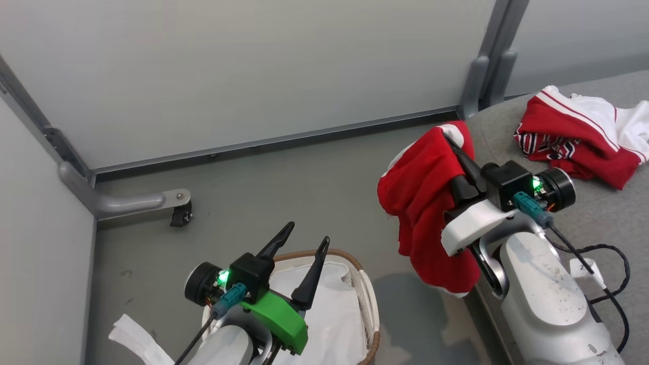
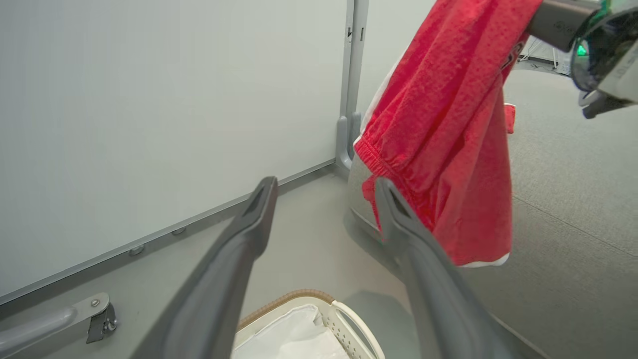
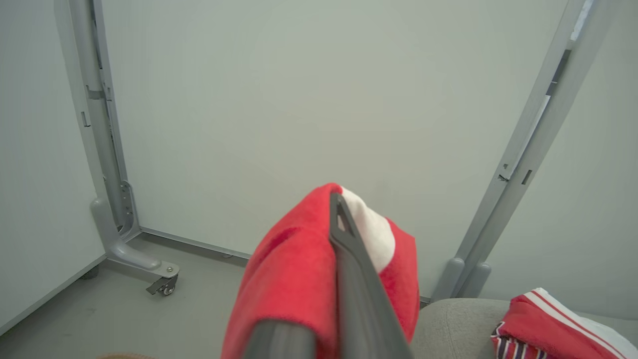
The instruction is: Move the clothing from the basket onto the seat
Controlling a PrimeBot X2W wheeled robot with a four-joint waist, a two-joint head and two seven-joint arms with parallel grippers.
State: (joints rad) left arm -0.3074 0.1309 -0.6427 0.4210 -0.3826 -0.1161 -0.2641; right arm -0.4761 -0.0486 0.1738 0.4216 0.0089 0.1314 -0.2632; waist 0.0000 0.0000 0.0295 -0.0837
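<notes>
1. The right gripper [image 1: 450, 142] has its fingers pinched narrow on the plain red garment [image 1: 421, 203]. A white patch shows at the top by the fingertips.
2. The garment hangs off the fingers in the air, draped down beside the rounded corner of the grey seat [image 1: 598, 213] and above the floor [image 1: 284, 192]. Can't tell whether the lower hem touches the seat's side.
3. The jersey [image 1: 568, 137], with striped trim and black-and-white lettering, lies crumpled on the seat at far right. It is apart from the held garment.
4. The left gripper [image 1: 309, 231] has its fingers spread wide, holding nothing, and hovers over the basket [image 1: 367, 299].
5. The basket sits on the floor, left of the seat, brown rim up, with the white liner [image 1: 334, 309] inside.
6. Grey wall panels [image 1: 253, 66] stand behind, and a caster foot [image 1: 180, 215] sits on the floor at left.
</notes>
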